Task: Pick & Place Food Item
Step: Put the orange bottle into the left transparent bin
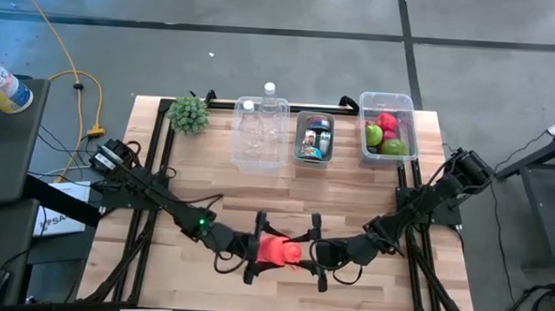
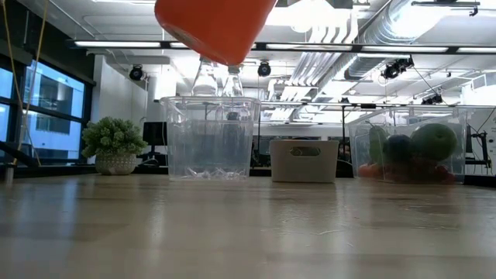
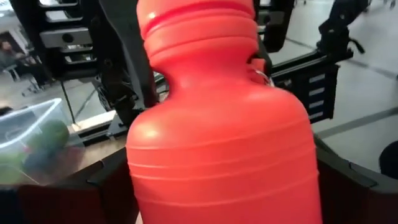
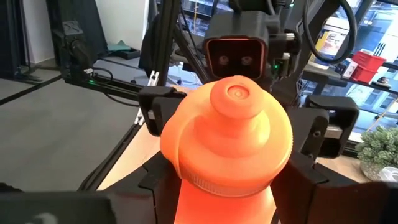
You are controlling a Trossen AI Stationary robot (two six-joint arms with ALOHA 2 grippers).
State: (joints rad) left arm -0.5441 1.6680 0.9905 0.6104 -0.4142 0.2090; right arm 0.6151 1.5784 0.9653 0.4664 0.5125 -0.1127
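wooden table (image 1: 160, 263), grey floor (image 1: 489, 33); bottle (image 1: 278, 251) in right claw (image 1: 318, 254), left claw (image 1: 255, 249) apart

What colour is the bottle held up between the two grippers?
The bottle is orange-red all over, cap included; the right wrist view shows it best.

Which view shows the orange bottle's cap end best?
The right wrist view: the orange bottle points its cap straight at the camera, between dark fingers. The left wrist view shows its ribbed body close up, the low view only one end hanging above the table, and the high view a small shape between both grippers.
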